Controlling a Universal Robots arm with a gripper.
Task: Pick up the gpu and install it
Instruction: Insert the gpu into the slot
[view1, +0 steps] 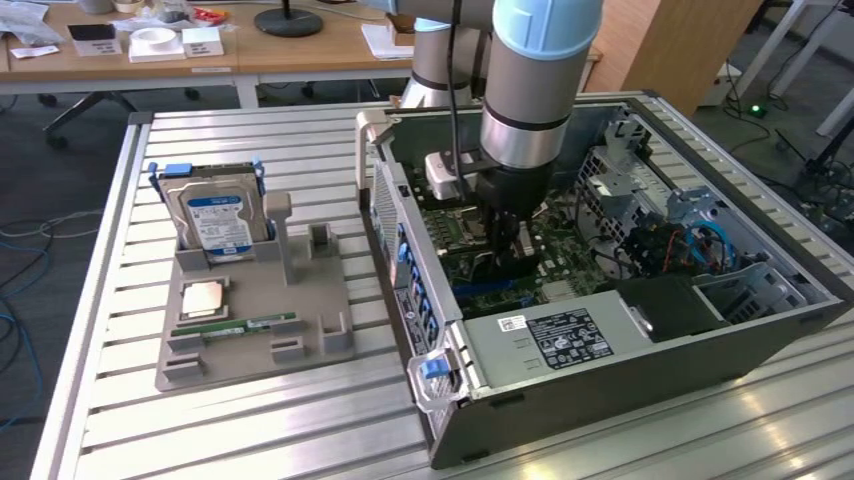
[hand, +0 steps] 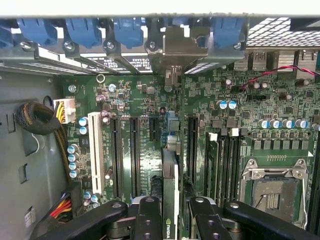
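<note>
Gpu (hand: 170, 200): edge-on inside the case (view1: 787, 330), pinched between the fingers (hand: 150, 217) of the gripper (hand: 172, 220), above a motherboard (hand: 280, 145) slot. Step: installation. Next move likely calls for square alignment and straight seating.

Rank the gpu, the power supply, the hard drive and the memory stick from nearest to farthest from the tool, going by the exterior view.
1. gpu: in the tool, inside the case.
2. power supply: in the case, on the near side.
3. hard drive: upright in the holder, exterior view's left.
4. memory stick: flat on the holder; close to the hard drive's rank.
</note>
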